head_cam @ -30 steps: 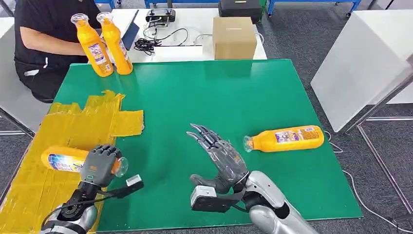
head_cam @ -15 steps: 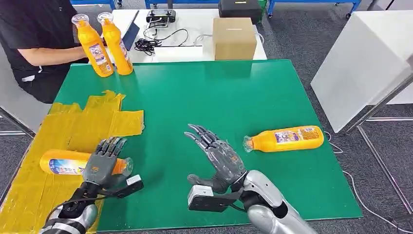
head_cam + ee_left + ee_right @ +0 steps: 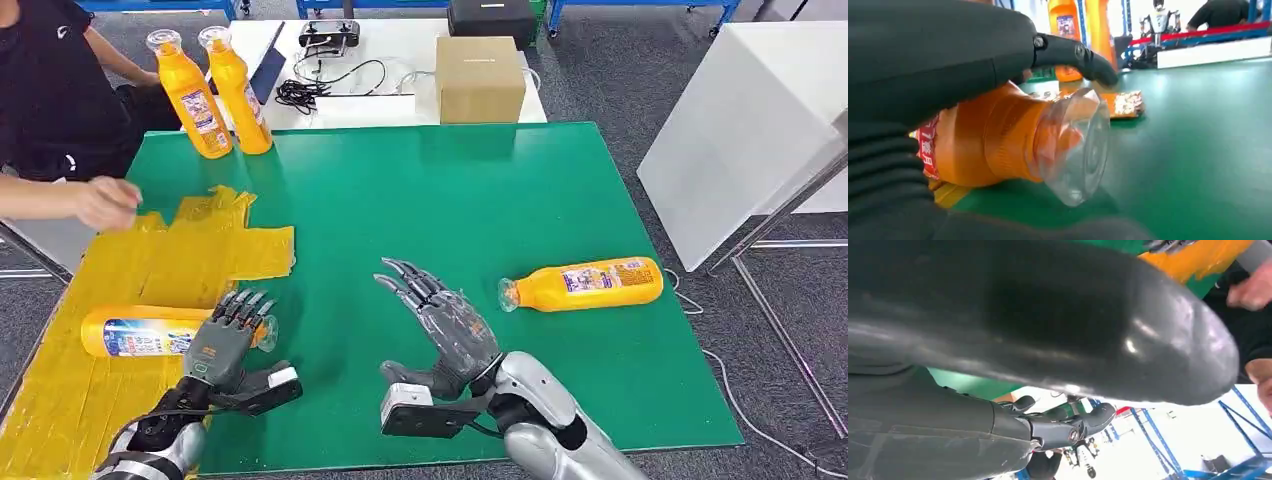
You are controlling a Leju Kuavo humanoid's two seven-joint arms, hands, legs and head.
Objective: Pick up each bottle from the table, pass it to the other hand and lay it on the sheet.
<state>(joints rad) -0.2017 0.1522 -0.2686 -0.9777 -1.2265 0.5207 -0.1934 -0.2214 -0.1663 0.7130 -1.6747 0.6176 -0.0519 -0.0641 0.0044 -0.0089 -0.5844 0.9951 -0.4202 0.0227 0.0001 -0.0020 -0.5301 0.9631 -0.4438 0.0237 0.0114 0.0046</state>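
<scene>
A: Where are the two robot hands?

B: The left robot hand (image 3: pixel 222 338) is over the near left of the tabletop (image 3: pixel 400 200), fingers spread, holding nothing. It hovers at the cap end of a bottle (image 3: pixel 140 331) that lies flat on the yellow sheet (image 3: pixel 150 260). In the left wrist view a dark finger (image 3: pixel 1073 55) arches above the clear cap (image 3: pixel 1080 145); I can't tell if it touches.

A: And the right?

B: The right robot hand (image 3: pixel 445 325) is near the middle, palm down, fingers splayed, empty.

A: So which step is this?

B: I'd judge it as the release: one bottle is laid down on the sheet.

A: What's next?

B: A second bottle (image 3: pixel 585 284) lies on its side on the green to the right, just beyond the right robot hand. That hand would have to reach right, close round it, lift, and pass it to the left.

A: Anything else?

B: Two upright bottles (image 3: pixel 208 92) at the far left edge, and a person's hand (image 3: pixel 105 203) over the sheet's far left.
</scene>
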